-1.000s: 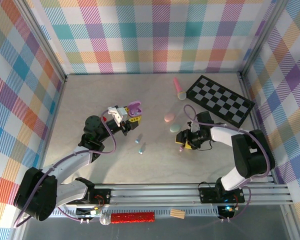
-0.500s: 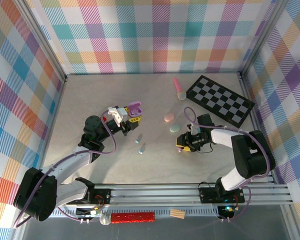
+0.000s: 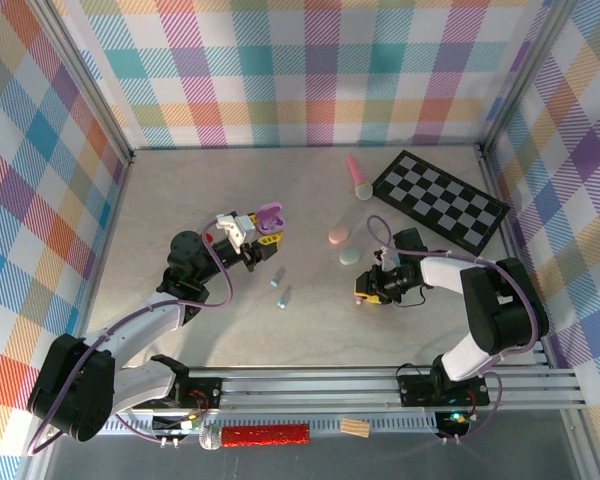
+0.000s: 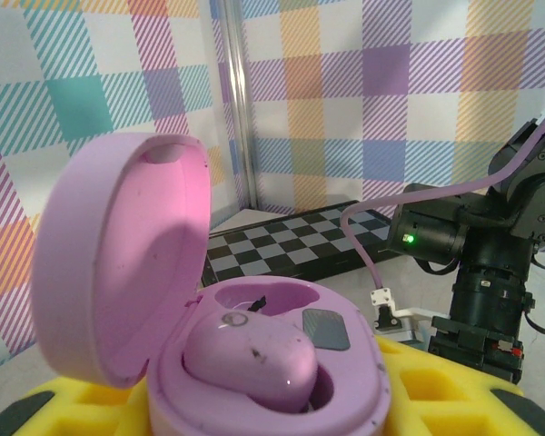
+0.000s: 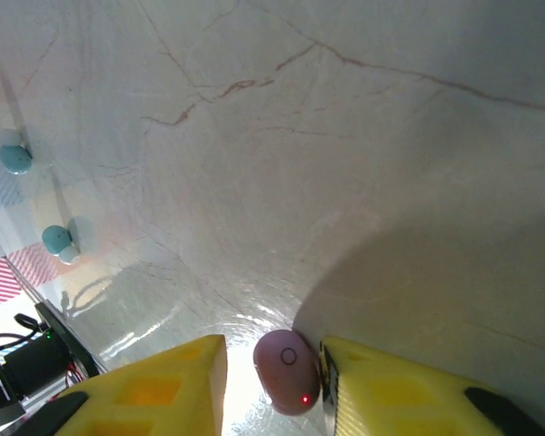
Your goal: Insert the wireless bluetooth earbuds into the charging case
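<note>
My left gripper (image 3: 261,233) holds a purple charging case (image 3: 269,216) above the table, left of centre. Its lid (image 4: 118,272) stands open and one purple earbud (image 4: 245,350) lies in the case, between the yellow fingers (image 4: 436,391). My right gripper (image 3: 366,292) is down on the table to the right, astride a pink earbud (image 5: 288,371). The right-hand finger (image 5: 391,391) touches the bud, while a gap remains at the left-hand one. Two blue earbuds (image 3: 277,280) (image 3: 283,298) lie between the arms, also seen in the right wrist view (image 5: 15,158) (image 5: 57,240).
A pink case (image 3: 338,236) and a mint case (image 3: 350,256) lie just behind the right gripper. A pink toy microphone (image 3: 358,178) and a chessboard (image 3: 440,200) sit at the back right. Checked walls enclose the table.
The right gripper's jaws have narrowed round the pink earbud and shifted slightly on the table. The left arm and the purple case have not moved.
</note>
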Tool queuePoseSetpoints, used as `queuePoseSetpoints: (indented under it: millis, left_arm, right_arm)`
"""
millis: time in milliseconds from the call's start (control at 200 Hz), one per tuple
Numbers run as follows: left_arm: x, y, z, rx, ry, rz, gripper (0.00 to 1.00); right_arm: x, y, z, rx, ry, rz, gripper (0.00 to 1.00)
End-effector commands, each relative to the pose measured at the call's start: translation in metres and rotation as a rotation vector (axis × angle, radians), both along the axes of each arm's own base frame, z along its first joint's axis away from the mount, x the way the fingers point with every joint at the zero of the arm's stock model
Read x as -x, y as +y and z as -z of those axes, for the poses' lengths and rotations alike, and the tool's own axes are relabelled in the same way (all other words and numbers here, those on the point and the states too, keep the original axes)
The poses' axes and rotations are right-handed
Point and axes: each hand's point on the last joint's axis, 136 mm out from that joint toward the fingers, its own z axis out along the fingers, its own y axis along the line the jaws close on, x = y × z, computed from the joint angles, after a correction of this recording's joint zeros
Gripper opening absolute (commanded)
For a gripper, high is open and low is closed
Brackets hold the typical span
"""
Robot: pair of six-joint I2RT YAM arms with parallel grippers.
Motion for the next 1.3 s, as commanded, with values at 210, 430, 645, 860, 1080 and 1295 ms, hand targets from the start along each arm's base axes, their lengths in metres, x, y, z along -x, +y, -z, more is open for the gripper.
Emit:
queuePoseSetpoints:
  millis: [210,430,645,860,1080,1295]
  left_arm:
    - [0.003,-0.004,-0.011,0.010,-0.045,0.025,0.41]
    - [0.002,-0.007,-0.009,0.003,-0.041,0.026,0.41]
    - [0.002,-0.017,-0.005,-0.027,-0.040,0.037,0.41]
    - [0.003,-0.033,0.004,-0.044,-0.027,0.070,0.41]
    - [0.005,-0.054,0.021,-0.079,0.004,0.111,0.41]
    - [0.011,-0.077,0.040,-0.122,0.067,0.208,0.41]
  right_arm:
    - [0.014,0.000,0.014,0.055,0.062,-0.028,0.25]
    - [0.008,0.000,0.003,0.062,0.016,-0.015,0.22]
    - [0.002,-0.004,-0.014,0.084,-0.041,0.008,0.19]
    - [-0.009,-0.010,-0.045,0.114,-0.129,0.030,0.20]
    - [-0.024,-0.010,-0.096,0.110,-0.248,0.042,0.20]
    - [-0.032,-0.004,-0.151,0.078,-0.359,0.030,0.20]
